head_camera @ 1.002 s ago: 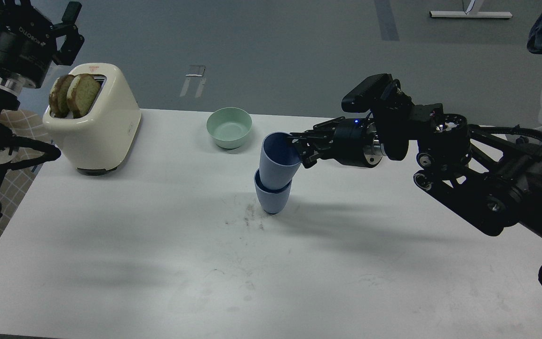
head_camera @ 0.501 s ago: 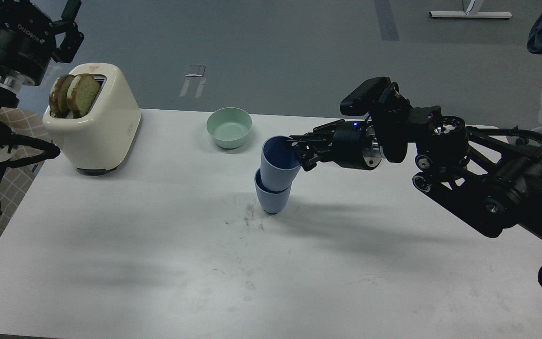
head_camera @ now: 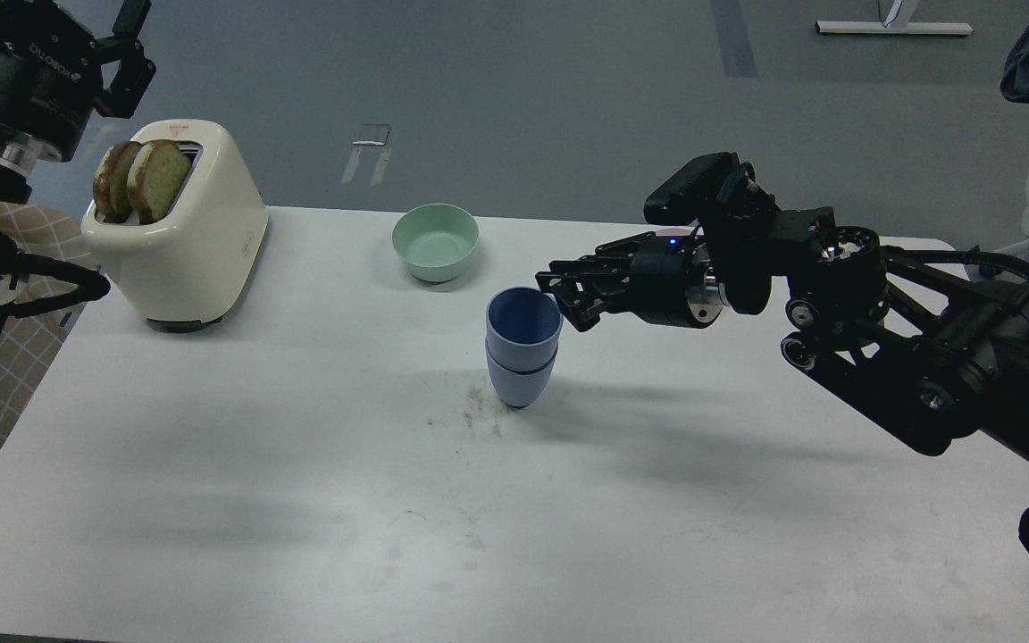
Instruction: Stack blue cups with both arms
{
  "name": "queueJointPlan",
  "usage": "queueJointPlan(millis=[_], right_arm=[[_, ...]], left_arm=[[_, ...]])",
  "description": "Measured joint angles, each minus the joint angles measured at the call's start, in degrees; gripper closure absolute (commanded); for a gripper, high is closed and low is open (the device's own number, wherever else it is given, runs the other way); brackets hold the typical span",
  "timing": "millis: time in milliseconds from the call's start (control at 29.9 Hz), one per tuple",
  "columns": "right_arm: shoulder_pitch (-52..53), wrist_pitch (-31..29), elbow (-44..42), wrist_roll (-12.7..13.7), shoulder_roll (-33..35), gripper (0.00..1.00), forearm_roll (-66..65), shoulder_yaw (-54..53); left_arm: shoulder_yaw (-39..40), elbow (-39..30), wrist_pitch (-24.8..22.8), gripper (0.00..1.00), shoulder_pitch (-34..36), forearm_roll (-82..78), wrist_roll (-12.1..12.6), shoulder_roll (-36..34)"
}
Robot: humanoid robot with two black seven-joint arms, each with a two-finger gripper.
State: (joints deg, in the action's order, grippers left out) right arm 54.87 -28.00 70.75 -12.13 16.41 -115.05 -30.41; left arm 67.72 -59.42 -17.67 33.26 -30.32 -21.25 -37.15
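Note:
Two blue cups stand nested upright in the middle of the white table. The upper cup sits inside the lower cup. My right gripper is open and empty just right of the upper cup's rim, with its fingers apart from the rim. My left gripper is raised at the far left above the toaster, far from the cups; its fingers stand apart and hold nothing.
A cream toaster with two slices of toast stands at the table's back left. A mint-green bowl sits behind the cups. Dark scuff marks lie left of the cups.
The upper cup was tilted and held at its rim by my right gripper. It has since dropped upright into the lower cup. The gripper has let go and sunk slightly.

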Motion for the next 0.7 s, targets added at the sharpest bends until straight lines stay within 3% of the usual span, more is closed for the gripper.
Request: queueJointPlan(millis=[33, 67, 134, 434, 702], right_arm=[[0.02, 0.00, 0.02, 0.00, -0.06, 0.43, 0.04, 0.00], [0.06, 0.00, 0.03, 0.00, -0.12, 0.43, 0.11, -0.06], [0.20, 0.00, 0.03, 0.00, -0.24, 0.00, 0.27, -0.89], [0.13, 0.02, -1.48, -0.05, -3.75, 0.00, 1.59, -18.71], [-1.40, 0.02, -5.53, -0.26, -3.86, 0.00, 23.22, -35.87]], left_arm=[[0.00, 0.00, 0.00, 0.02, -0.02, 0.00, 0.00, 0.00], [0.01, 0.00, 0.00, 0.02, -0.02, 0.00, -0.01, -0.01], [0.03, 0.00, 0.00, 0.03, -0.08, 0.00, -0.06, -0.02], [-0.12, 0.00, -0.01, 0.03, -0.12, 0.00, -0.10, 0.11], [-0.71, 0.00, -1.21, 0.02, -0.54, 0.00, -0.11, 0.00]])
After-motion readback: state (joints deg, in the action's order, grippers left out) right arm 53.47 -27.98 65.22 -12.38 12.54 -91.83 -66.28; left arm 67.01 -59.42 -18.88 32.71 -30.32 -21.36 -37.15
